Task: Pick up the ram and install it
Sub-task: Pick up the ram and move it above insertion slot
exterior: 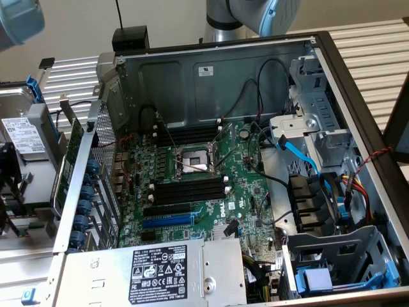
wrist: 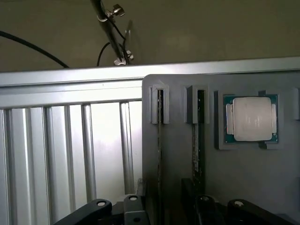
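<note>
Two ram [wrist: 199, 150] sticks stood on edge in slots of grey holder [wrist: 243, 187], beside processor chip [wrist: 251, 118]. Holder set on ribbed aluminium table [wrist: 56, 154]; plain beige wall behind. Gripper [wrist: 166, 213] placed near holder, jaws spread apart, nothing clasped. Open computer case [exterior: 211, 77] laid on ribbed table in exterior view.

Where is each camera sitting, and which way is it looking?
Exterior view: it sits off the arm, above the open computer case, and looks down at the motherboard. The arm's grey and blue joint shows at the top.
Wrist view: it rides on the wrist and looks past the open claw at a grey holder. The holder has ram sticks standing on edge and a processor chip.
Shared: both views seem to show the ribbed metal tabletop.
</note>
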Robot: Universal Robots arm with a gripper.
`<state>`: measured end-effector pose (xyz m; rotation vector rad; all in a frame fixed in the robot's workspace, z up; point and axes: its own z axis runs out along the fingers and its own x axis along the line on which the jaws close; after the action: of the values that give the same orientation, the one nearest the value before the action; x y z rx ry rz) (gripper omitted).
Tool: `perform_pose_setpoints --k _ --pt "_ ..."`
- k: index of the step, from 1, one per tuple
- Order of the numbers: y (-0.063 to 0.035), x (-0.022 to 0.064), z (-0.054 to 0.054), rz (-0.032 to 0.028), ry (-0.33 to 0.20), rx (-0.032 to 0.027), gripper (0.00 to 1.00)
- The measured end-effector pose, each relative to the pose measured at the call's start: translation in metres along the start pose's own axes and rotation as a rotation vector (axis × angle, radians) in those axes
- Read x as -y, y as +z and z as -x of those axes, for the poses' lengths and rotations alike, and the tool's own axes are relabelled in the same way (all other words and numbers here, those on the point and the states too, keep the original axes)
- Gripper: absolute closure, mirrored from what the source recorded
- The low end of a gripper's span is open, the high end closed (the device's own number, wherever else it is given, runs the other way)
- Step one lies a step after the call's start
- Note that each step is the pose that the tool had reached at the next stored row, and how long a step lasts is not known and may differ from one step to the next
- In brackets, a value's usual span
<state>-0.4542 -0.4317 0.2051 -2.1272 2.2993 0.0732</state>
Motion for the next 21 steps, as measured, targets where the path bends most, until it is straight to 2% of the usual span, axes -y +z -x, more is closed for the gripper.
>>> perform_pose_setpoints --k 6,10,12,15,17,21 --pt "0.0030 0.0001 0.000 0.0001 0.000 0.0000 0.60" --pt "0.0043 0.0001 0.000 0.0003 0.000 -0.0002 0.84" --pt "0.0046 0.0001 0.000 0.0003 0.001 0.0002 0.88" --pt "0.0044 -0.0001 0.000 -0.0002 0.004 0.0006 0.88" --pt "-0.0007 -0.0005 0.000 -0.0005 0.005 0.0009 0.88" --pt "-0.0192 -0.0013 0.001 -0.0002 0.007 0.0007 0.88"
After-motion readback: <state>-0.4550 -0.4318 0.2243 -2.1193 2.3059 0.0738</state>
